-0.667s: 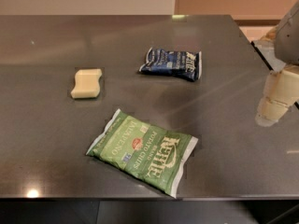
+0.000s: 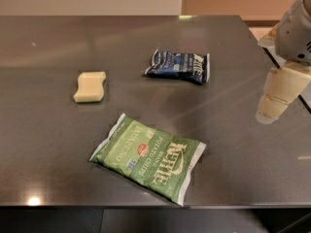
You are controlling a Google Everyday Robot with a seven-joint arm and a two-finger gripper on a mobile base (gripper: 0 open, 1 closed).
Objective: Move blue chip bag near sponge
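Observation:
The blue chip bag (image 2: 179, 65) lies flat on the dark table (image 2: 58, 140), right of centre toward the back. The sponge (image 2: 90, 86), pale yellow with pinched sides, lies on the left, well apart from the bag. My gripper (image 2: 272, 108) hangs at the right edge of the view, above the table's right side. It is to the right of the blue bag and a little nearer, and it touches nothing.
A larger green Kettle jalapeno chip bag (image 2: 148, 157) lies at the front centre, tilted. The table's right edge (image 2: 265, 52) runs just behind the gripper, and its front edge is near the bottom of the view.
The gripper has shifted slightly to the left. The bags and the sponge have not moved.

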